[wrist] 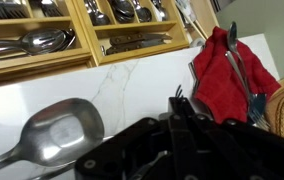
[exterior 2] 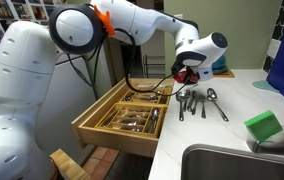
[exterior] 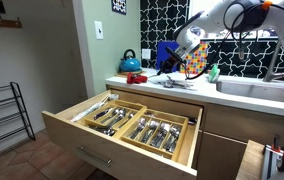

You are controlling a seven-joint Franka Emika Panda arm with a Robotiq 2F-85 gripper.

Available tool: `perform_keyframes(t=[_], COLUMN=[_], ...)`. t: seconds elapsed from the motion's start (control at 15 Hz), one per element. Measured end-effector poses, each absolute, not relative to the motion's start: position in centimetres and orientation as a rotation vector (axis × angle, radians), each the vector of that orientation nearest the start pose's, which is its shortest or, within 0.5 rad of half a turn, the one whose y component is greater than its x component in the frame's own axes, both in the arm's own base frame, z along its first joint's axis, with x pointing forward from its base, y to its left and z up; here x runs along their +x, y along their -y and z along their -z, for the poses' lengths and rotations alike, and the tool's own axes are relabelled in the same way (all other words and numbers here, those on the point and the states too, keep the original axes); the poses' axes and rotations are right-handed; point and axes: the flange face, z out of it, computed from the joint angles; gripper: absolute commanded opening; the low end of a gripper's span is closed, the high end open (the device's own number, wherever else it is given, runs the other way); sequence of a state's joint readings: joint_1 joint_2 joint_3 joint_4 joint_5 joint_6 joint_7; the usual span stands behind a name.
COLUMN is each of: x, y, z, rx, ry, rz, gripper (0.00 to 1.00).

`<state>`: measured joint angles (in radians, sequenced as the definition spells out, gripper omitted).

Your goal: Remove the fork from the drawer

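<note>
Marble tabletop is carrying loose cutlery; jaws are hanging low over it, shut, prob risking knocking spoon off edge.

Light-wood drawer pulled wide open, cutlery in divider compartments

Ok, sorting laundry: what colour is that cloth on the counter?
Red; the cloth shows best in the wrist view.

Soft, even indoor light; both exterior views look grainy, and my wrist view blurs around my dark gripper.
</note>
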<state>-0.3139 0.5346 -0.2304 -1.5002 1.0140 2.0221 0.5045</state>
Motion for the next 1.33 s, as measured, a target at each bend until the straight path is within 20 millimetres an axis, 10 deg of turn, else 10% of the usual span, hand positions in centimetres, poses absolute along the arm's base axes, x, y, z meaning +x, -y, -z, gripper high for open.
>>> perform_keyframes(t=[0.73, 0.93, 1.33], x=[68.0, 68.3, 68.4], y=[27.2, 26.9, 26.6], z=[-36.6, -36.3, -33.9], rx=[-1.602, -1.596, -1.617], ry=[-1.849, -1.866, -1.911], rz=[0.217, 0.228, 0.19], gripper=[0.04, 0.32, 0.54])
